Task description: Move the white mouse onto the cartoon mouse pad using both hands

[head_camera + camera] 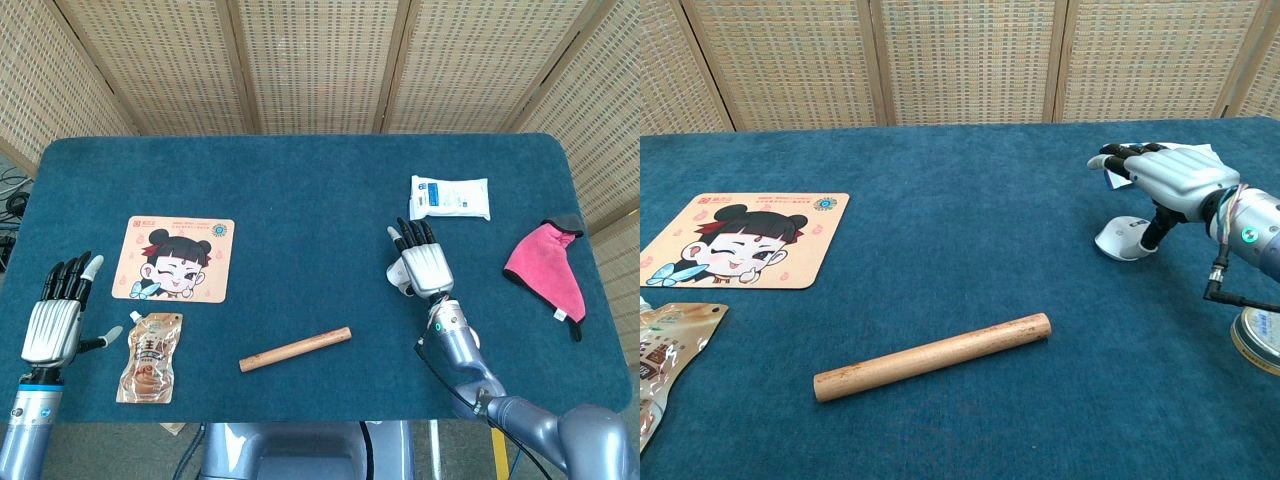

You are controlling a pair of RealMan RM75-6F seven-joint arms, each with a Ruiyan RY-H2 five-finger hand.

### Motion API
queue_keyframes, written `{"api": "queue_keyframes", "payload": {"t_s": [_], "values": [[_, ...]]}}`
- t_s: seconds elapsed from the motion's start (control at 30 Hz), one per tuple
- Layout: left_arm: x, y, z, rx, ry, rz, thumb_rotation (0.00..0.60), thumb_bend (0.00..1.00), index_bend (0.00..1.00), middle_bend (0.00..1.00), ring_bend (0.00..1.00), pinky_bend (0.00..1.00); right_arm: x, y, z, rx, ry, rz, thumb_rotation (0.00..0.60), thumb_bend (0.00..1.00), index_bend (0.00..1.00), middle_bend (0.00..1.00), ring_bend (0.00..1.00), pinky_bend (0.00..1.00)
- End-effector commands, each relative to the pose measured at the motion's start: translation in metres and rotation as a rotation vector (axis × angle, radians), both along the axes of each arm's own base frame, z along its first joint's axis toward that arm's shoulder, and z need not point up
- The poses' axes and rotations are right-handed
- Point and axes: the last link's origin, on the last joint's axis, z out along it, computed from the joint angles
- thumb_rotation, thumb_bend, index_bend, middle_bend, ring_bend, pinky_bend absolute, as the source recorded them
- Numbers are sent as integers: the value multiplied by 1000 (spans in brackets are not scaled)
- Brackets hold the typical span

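Right now the right hand [421, 266] hovers palm-down over the mouse [1124, 239], which sits on the blue table [300, 200] at about four o'clock from its centre. From the head view the mouse is nearly hidden under the palm, only a white sliver showing at the hand's nine o'clock edge. From the chest view the fingers [1118, 154] stretch flat and spread above the mouse while the thumb [1153, 232] reaches down to its three o'clock side; whether the thumb touches it I cannot tell. Nothing is gripped, and the hand reads as wide.

Over at eight o'clock on the table, the left hand [55, 318] is palm-down with its fingers apart and straight, holding nothing, its thumb pointing toward a snack pouch [150, 357] just beside it.

At nine o'clock lies the mouse pad [175, 259], flat, with its cartoon girl face up, well apart from the mouse. The pouch lies just at the pad's six o'clock. A wooden rod [295, 349] rests at six o'clock on the table, tilted, between the pouch and the right arm. A white wipes pack [449, 197] lies at twelve o'clock from the right hand, near its fingertips. A pink cloth [546, 269] lies at the table's three o'clock edge.
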Motion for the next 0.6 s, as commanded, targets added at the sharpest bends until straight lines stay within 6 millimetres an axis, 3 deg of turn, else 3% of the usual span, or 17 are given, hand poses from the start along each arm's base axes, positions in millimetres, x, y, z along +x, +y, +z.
{"api": "queue_keyframes", "payload": {"t_s": [0.03,0.6], "values": [[0,0,-1,-3,1,-2,600,0,0,0,0,0,2,-2,1,-3,0,2,600,0,0,0,0,0],[1,-1,-4,-14,11,-9,600,0,0,0,0,0,3,-16,-5,7,-1,-31,600,0,0,0,0,0]]}}
